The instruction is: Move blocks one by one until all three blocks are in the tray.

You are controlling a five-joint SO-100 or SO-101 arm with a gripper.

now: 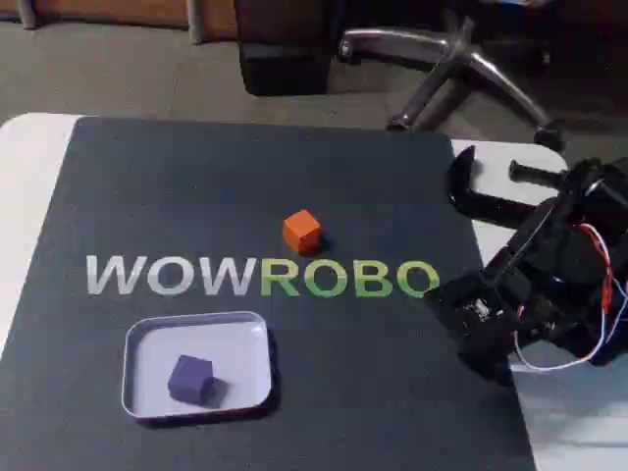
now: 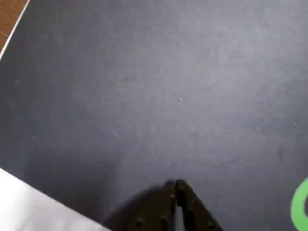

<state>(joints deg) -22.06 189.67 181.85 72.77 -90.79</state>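
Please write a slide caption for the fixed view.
Purple block in tray; orange block waits on mat.

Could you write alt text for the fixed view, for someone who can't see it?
A purple block sits inside a small silvery tray at the lower left of a dark mat printed WOWROBO, while an orange block rests on the mat above the lettering. A black robot arm sits at the right edge.

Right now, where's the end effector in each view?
Fixed view: the end effector is at the right edge of the dark mat, just right of the green logo lettering, fingers hard to make out.
Wrist view: its tips meet at bottom center, shut and empty, over the mat.
Shared landmark: the green lettering, a sliver at the wrist view's right edge.
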